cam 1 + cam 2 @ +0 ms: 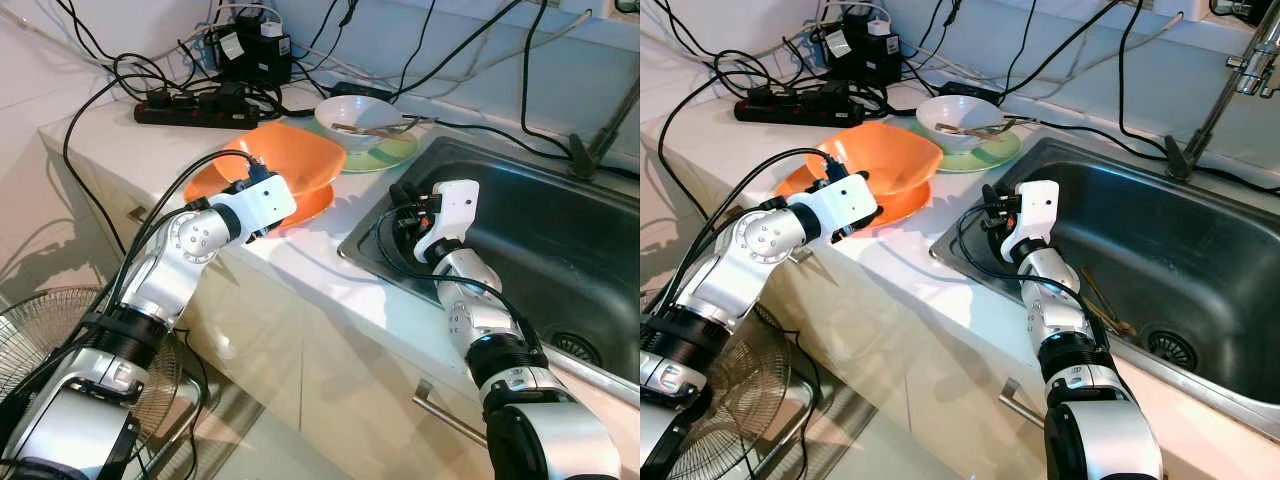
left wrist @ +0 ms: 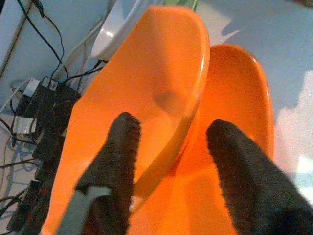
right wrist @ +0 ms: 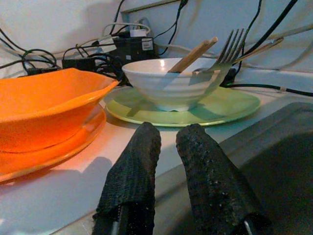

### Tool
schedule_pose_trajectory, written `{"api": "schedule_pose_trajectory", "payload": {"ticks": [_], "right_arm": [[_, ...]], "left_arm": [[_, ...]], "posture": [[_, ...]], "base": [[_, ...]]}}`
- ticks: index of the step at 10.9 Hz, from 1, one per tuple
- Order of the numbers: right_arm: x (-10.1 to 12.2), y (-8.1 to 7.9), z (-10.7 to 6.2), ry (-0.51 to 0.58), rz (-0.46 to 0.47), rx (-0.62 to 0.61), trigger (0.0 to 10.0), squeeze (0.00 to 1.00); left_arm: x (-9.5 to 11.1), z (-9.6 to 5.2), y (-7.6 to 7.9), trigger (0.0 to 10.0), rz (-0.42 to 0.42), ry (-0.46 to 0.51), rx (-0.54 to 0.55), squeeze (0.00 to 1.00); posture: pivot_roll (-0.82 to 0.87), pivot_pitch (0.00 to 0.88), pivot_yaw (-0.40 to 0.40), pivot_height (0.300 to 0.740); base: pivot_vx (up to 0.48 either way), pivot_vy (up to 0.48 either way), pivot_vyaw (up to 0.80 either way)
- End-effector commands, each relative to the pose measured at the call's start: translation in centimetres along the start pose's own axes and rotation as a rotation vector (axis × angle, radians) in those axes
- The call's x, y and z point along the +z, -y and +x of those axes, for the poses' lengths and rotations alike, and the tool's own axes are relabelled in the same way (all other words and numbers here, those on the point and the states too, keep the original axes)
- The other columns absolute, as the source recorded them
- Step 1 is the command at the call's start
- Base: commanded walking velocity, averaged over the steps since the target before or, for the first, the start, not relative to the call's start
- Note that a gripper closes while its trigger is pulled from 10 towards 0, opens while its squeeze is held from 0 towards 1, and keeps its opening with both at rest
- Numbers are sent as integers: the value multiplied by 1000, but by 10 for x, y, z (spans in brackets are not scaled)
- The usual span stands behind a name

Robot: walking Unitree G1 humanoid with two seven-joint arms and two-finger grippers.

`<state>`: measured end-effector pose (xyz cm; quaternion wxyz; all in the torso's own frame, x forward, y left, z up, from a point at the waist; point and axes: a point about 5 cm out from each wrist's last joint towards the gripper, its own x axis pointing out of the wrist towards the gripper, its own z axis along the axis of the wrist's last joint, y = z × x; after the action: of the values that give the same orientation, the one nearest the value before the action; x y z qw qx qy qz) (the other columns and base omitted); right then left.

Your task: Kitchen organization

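Counter (image 1: 300, 255) carries an orange bowl (image 1: 285, 160) on an orange plate (image 1: 310, 205) near its front edge. Left gripper (image 2: 168, 166) straddles the bowl's rim, fingers wide apart. Behind, a white bowl (image 3: 171, 83) with fork (image 3: 230, 49) sits on a green plate (image 3: 234, 107). Right gripper (image 3: 166, 142), fingers nearly together and empty, hangs at the sink (image 1: 1180, 240) corner.

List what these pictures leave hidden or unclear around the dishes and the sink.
- Left claw: in the eye views its own white wrist housing hides the fingertips; contact with the orange bowl is unclear.
- Orange plate: mostly covered by the bowl.
- White bowl: its contents sit below the rim, apart from the fork and wooden sticks.
- Sink: cut off by the right frame edge; thin items near the drain are too small to identify.
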<state>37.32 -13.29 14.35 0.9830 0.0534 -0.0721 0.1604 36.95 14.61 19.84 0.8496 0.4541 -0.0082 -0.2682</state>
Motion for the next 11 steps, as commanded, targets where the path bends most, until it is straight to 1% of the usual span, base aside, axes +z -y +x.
{"api": "schedule_pose_trajectory", "payload": {"ticks": [1,6,11], "right_arm": [[1,1,-1,3,-4,-4,10000,0],[-1,2,-2,-9,-11,-6,10000,0],[-2,1,-2,-17,-14,-5,10000,0]], "left_arm": [[2,3,2,0,15,0,-25,0],[0,3,5,0,19,-6,-42,0],[-3,2,11,0,30,-24,-96,0]], "posture": [[210,4,-10,740],[210,5,-10,740],[212,7,-10,740]], "base": [[0,0,0],[0,0,0],[0,0,0]]}}
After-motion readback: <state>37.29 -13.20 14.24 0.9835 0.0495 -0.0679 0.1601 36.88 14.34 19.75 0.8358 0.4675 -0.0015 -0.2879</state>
